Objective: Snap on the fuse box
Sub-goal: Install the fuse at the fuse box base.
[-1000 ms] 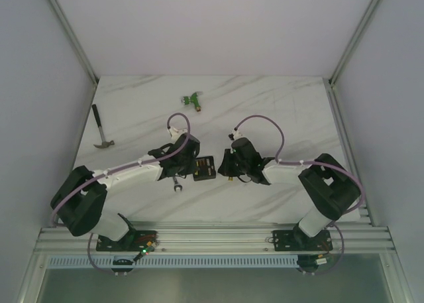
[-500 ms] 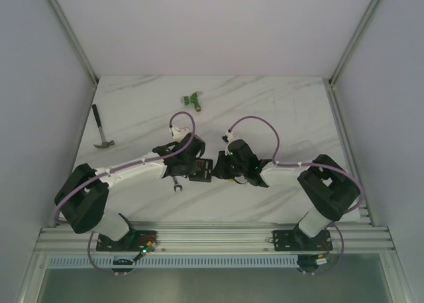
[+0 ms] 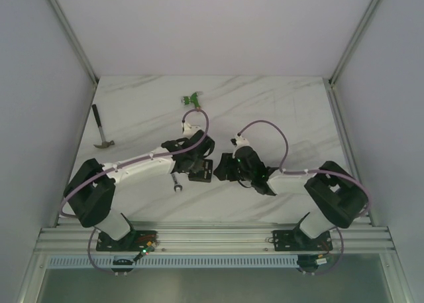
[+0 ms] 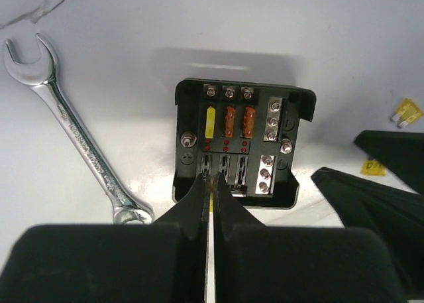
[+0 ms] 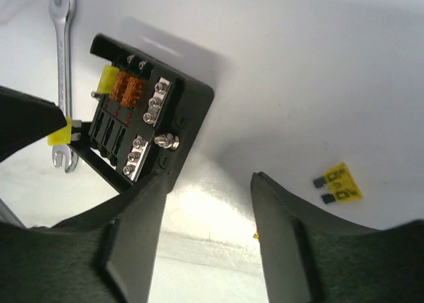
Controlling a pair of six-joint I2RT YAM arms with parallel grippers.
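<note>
The fuse box (image 3: 203, 172) is a small black square box lying flat on the table, with one yellow and two orange fuses exposed and no lid on it. It shows in the left wrist view (image 4: 242, 140) and the right wrist view (image 5: 142, 127). My left gripper (image 3: 197, 164) hangs over the box's near edge (image 4: 212, 182). It is shut on a small yellow fuse (image 5: 59, 132) held at an empty slot. My right gripper (image 3: 222, 170) is open and empty (image 5: 207, 181). It sits just right of the box, one finger just short of the box's corner.
A silver wrench (image 3: 176, 183) lies just left of the box (image 4: 73, 134). Loose yellow fuses (image 5: 338, 183) lie on the table right of the box. A hammer (image 3: 101, 132) is at the far left. A green connector (image 3: 193, 99) is at the back.
My left gripper has turned a little but stayed over the box. My right gripper has stayed close beside the box.
</note>
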